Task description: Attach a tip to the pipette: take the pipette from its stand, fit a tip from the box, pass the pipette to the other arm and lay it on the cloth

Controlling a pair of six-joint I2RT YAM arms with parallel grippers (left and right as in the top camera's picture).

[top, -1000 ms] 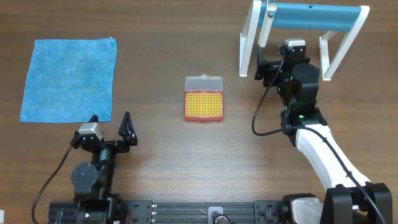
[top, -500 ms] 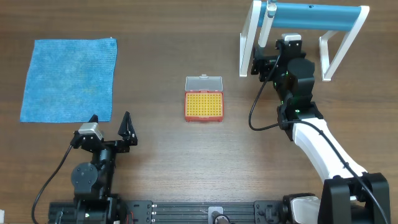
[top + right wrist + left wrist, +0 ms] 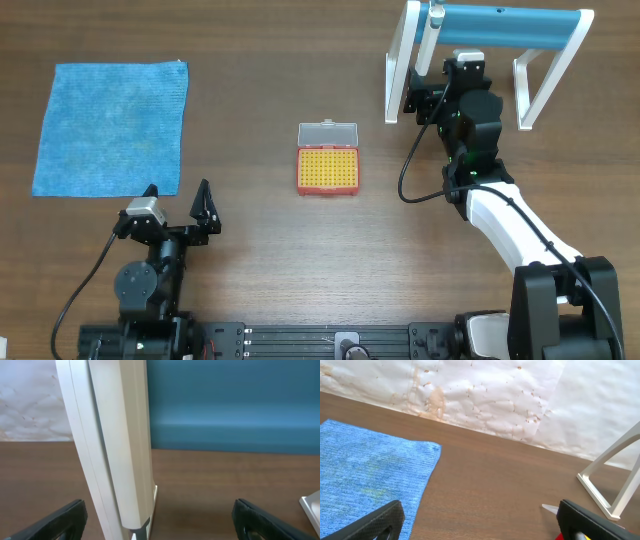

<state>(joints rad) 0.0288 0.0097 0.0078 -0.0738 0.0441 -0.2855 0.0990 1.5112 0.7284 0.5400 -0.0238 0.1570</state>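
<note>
The white pipette [image 3: 430, 42] hangs upright from the blue bar of its stand [image 3: 505, 24] at the back right. My right gripper [image 3: 426, 98] is open just in front of it. In the right wrist view the pipette body [image 3: 115, 445] stands between the black fingers [image 3: 55, 522], nearer that one, untouched. The orange tip box [image 3: 327, 168], its clear lid open, sits mid-table. The blue cloth [image 3: 110, 130] lies flat at the far left. My left gripper [image 3: 178, 198] rests open near its base, below the cloth, holding nothing.
The stand's white legs [image 3: 397, 70] flank the right gripper on both sides. The left wrist view has the cloth [image 3: 365, 480], one stand leg [image 3: 615, 485] and a pale wall behind the table. Bare wood lies between the cloth, box and stand.
The right gripper has moved up the table and closer to the hanging pipette, still open. The left arm, tip box and cloth have stayed put.
</note>
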